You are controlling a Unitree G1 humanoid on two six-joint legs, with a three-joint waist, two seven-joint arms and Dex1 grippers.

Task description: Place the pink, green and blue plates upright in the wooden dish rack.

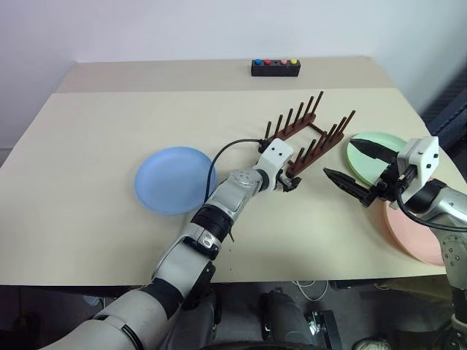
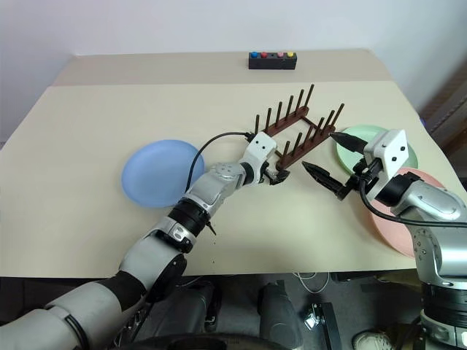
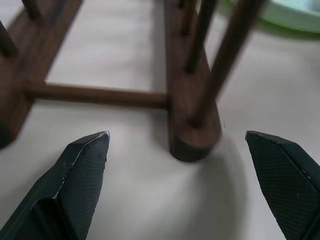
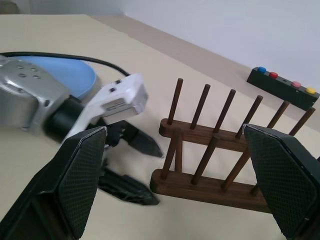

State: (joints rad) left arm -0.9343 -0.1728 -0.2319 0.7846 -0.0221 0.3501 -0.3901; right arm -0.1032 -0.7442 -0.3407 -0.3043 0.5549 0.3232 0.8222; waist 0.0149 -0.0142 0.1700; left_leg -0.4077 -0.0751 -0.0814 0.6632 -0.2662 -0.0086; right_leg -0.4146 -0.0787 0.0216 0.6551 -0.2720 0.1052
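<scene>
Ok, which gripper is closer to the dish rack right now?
Left. The left gripper sits right at the near end of the rack; the right gripper hangs farther off, between rack and green plate.

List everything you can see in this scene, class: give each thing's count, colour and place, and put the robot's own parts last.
table: one, beige, under everything
blue plate: one, light blue, flat on the table, left of the rack
green plate: one, pale green, flat, right of the rack
pink plate: one, salmon pink, flat at the near right edge
rack: one, dark brown wood, mid-table, no plates in it
button box: one, black with coloured buttons, far edge
left gripper: open, at the rack's near end
right gripper: open, above the green plate's edge
</scene>
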